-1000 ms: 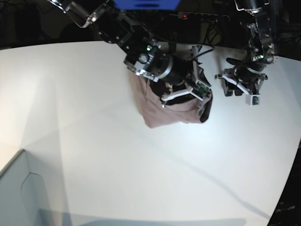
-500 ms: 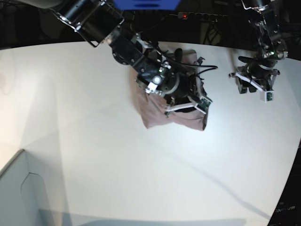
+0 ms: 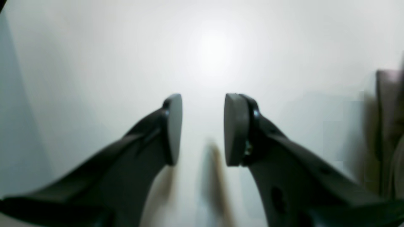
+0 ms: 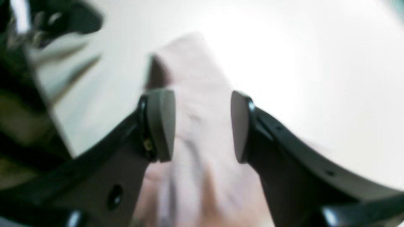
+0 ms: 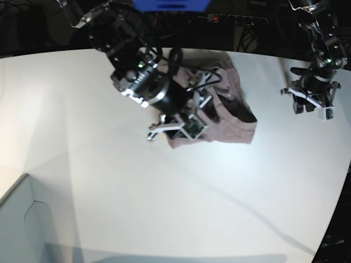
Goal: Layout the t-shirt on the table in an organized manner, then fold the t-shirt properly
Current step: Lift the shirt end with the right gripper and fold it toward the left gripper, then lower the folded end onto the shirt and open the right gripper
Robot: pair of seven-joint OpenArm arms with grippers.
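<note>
The dusty mauve t-shirt [image 5: 233, 118] lies bunched and partly folded on the white table [image 5: 109, 181], right of centre toward the far edge. My right gripper [image 5: 175, 130] hovers at the shirt's left edge. In the right wrist view its jaws [image 4: 202, 126] stand open, with blurred pink cloth [image 4: 195, 72] lying below the gap and nothing pinched. My left gripper [image 5: 312, 108] hangs over bare table to the right of the shirt. Its pads [image 3: 235, 129] are apart with nothing between them, and a strip of the shirt [image 3: 388, 126] shows at that view's right edge.
A pale grey box corner [image 5: 22, 219] sits at the near left. Dark cables and a power strip [image 5: 236, 21] run behind the table's far edge. The table's curved edge drops off at the near right [image 5: 329, 230].
My right gripper opened and let go of the shirt, swinging left toward its left edge. The shirt now spreads wider to the right. The left gripper drifted right, away from the shirt.
</note>
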